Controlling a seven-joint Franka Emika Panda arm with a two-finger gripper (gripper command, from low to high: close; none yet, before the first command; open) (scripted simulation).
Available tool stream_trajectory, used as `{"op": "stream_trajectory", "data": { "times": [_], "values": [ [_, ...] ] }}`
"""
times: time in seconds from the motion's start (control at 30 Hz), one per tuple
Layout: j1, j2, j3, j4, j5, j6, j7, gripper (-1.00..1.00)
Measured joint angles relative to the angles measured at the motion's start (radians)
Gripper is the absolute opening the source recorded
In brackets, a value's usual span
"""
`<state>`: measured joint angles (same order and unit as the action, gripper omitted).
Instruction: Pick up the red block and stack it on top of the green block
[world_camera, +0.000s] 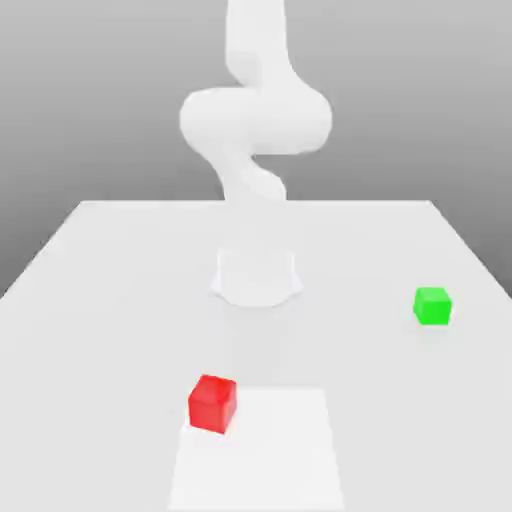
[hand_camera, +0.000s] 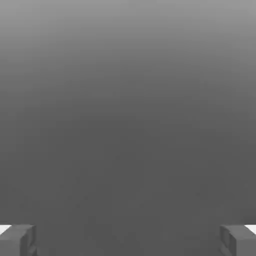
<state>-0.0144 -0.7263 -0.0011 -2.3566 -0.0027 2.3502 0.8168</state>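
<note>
Gripper (hand_camera: 128, 240): grey fingertips (hand_camera: 20, 240) are standing wide apart, gripping nothing.
Small matte red cube (world_camera: 213, 403): is sitting on the white table (world_camera: 100, 300), well in from its front edge.
Small matte green cube (world_camera: 432, 305): is resting well apart, toward the exterior view's right.
White arm (world_camera: 255, 120): is rising behind both.

Two blocks on desk, arm upright behind.
Red block (world_camera: 212, 403) sits well in from the near edge of the desk (world_camera: 100, 300), towards the exterior view's left; green block (world_camera: 432, 305) rests well apart, farther back on the right. White arm (world_camera: 255, 120) rises at centre.
</note>
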Motion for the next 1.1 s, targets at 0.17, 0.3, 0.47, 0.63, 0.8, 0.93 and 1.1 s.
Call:
{"op": "stream_trajectory", "data": {
  "times": [0.17, 0.3, 0.47, 0.63, 0.8, 0.93, 1.1],
  "values": [
    [-0.031, 0.178, -0.006, -0.129, -0.008, 0.118, 0.041, 0.0],
    [-0.055, 0.319, -0.013, -0.231, -0.012, 0.212, 0.072, 0.0],
    [-0.084, 0.508, -0.026, -0.365, -0.013, 0.337, 0.11, 0.0],
    [-0.101, 0.712, -0.04, -0.472, 0.002, 0.477, 0.131, 0.0],
    [-0.114, 0.894, -0.024, -0.456, 0.029, 0.631, 0.114, 0.0],
    [-0.119, 0.929, -0.018, -0.452, 0.029, 0.661, 0.114, -1.0],
    [-0.121, 0.914, -0.017, -0.454, 0.025, 0.648, 0.117, -1.0]
  ]
}}
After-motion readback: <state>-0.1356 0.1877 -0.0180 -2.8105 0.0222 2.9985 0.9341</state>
